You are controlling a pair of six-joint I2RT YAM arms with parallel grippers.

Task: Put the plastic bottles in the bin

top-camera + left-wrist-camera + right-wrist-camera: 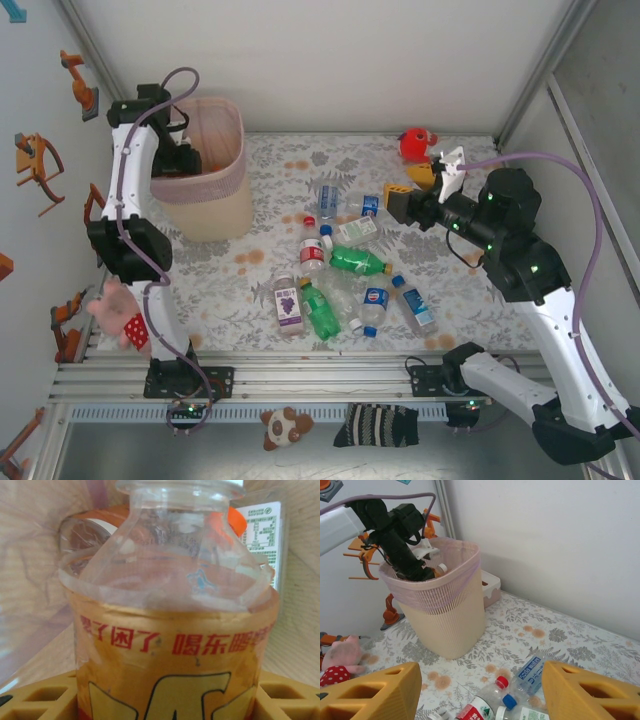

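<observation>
Inside bin (215, 215), end effector (192, 160) around bottle (170, 645)

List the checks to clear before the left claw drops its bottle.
1. Grip of left claw on orange-label bottle: ok.
2. Drop point inside the bin rim: ok.
3. Room in the bin: cannot tell.
4. Open, empty right claw: ok.
5. Gap between right claw and bin: ok.
6. Bottles off the table: not ok, loose bottles remain.

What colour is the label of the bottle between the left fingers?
Orange with red characters; bottle shows best in left wrist view.
</observation>
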